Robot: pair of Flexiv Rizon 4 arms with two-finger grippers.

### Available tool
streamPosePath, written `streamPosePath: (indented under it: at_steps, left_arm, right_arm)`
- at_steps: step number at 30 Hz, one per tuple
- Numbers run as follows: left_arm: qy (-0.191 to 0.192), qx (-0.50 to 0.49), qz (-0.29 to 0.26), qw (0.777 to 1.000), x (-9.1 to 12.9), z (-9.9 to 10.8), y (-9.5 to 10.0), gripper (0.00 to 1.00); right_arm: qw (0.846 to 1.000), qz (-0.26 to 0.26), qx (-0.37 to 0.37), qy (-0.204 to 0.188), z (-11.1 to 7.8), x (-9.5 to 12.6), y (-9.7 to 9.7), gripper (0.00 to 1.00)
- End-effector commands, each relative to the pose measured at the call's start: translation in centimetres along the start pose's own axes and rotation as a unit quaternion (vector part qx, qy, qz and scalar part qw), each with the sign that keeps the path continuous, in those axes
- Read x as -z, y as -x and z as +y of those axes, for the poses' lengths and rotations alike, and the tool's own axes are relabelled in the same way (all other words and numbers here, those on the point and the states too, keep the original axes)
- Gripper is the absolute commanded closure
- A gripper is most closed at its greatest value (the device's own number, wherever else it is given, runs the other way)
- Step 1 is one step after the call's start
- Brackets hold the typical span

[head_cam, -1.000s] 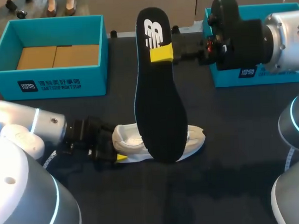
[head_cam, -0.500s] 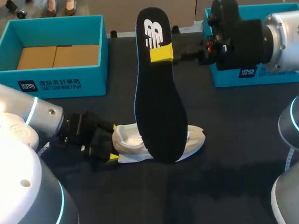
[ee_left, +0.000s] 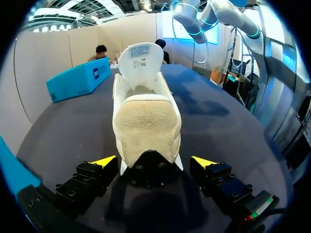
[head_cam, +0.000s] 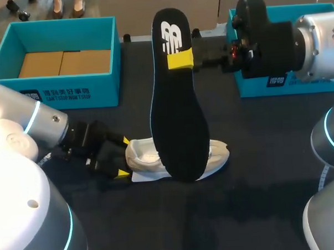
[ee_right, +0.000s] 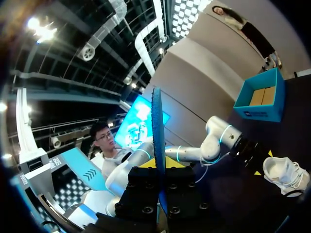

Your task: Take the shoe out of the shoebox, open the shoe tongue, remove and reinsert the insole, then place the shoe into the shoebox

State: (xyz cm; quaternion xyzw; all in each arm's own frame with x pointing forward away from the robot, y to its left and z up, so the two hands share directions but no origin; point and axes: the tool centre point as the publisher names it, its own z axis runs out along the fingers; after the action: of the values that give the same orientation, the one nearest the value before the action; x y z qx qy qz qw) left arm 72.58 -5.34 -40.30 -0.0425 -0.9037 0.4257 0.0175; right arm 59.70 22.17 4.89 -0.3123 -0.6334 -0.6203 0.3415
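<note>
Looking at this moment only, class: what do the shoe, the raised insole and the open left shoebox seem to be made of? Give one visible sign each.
The shoe: likely suede or fleecy textile; its cream heel looks fuzzy and matte. The insole: probably fabric-topped foam; thin, matte black, pale edge. The shoebox: seemingly cardboard; smooth teal walls, plain brown flaps inside.

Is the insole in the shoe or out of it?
Out. The right gripper holds the black insole upright in the air; the white shoe sits on the table.
</note>
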Motion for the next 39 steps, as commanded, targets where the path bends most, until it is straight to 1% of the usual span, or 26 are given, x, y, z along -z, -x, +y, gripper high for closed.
streamPosePath:
  at_steps: [1, 2, 4, 7, 10, 12, 13, 19, 22, 28, 30, 31, 39]
  left_arm:
    - [0.036, 0.001, -0.005, 0.999, 0.9, -0.6, -0.2, 0.00]
    - [0.054, 0.002, -0.008, 0.998, 1.1, -0.6, -0.2, 0.00]
    - [0.071, 0.005, -0.009, 0.997, 1.6, -0.6, -0.2, 0.00]
    - [0.108, 0.008, -0.010, 0.994, 2.2, -0.5, -0.2, 0.00]
    - [0.132, 0.013, -0.009, 0.991, 2.9, -0.4, -0.2, 0.00]
    - [0.137, 0.014, -0.010, 0.990, 3.2, -0.3, -0.1, 0.00]
    - [0.147, 0.016, -0.011, 0.989, 3.5, -0.3, -0.1, 0.00]
    - [0.190, 0.007, -0.007, 0.982, 4.7, -0.9, 0.0, 0.00]
    - [0.226, 0.012, 0.002, 0.974, 5.2, -1.0, 0.1, 0.00]
    - [0.287, 0.025, 0.016, 0.958, 6.2, -1.3, 0.2, 0.00]
    - [0.291, 0.028, 0.018, 0.956, 6.6, -1.5, 0.0, 0.00]
    - [0.300, 0.032, 0.019, 0.953, 6.8, -1.5, 0.0, 0.00]
    - [0.300, 0.033, 0.018, 0.953, 7.0, -1.6, -0.2, 0.00]
  right_arm:
    - [1.000, 0.000, 0.000, 0.001, 0.0, -0.3, 0.1, 1.00]
    - [1.000, 0.000, 0.000, 0.001, 0.0, -0.3, 0.1, 1.00]
    - [1.000, 0.000, 0.000, 0.001, 0.0, -0.3, 0.1, 1.00]
    - [1.000, 0.000, 0.000, 0.001, 0.0, -0.3, 0.1, 1.00]
    - [1.000, 0.000, 0.000, 0.001, 0.0, -0.3, 0.1, 1.00]
    - [1.000, 0.000, 0.000, 0.001, 0.0, -0.3, 0.1, 1.00]
    - [1.000, 0.000, 0.000, 0.001, 0.0, -0.3, 0.1, 1.00]
    - [1.000, 0.000, 0.000, 0.001, 0.0, -0.3, 0.1, 1.00]
    - [1.000, 0.000, 0.000, 0.001, 0.0, -0.3, 0.1, 1.00]
    - [1.000, 0.000, 0.000, 0.001, 0.0, -0.3, 0.1, 1.00]
    - [1.000, 0.000, 0.000, 0.001, 0.0, -0.3, 0.1, 1.00]
    - [1.000, 0.000, 0.000, 0.001, 0.0, -0.3, 0.1, 1.00]
    - [1.000, 0.000, 0.000, 0.001, 0.0, -0.3, 0.1, 1.00]
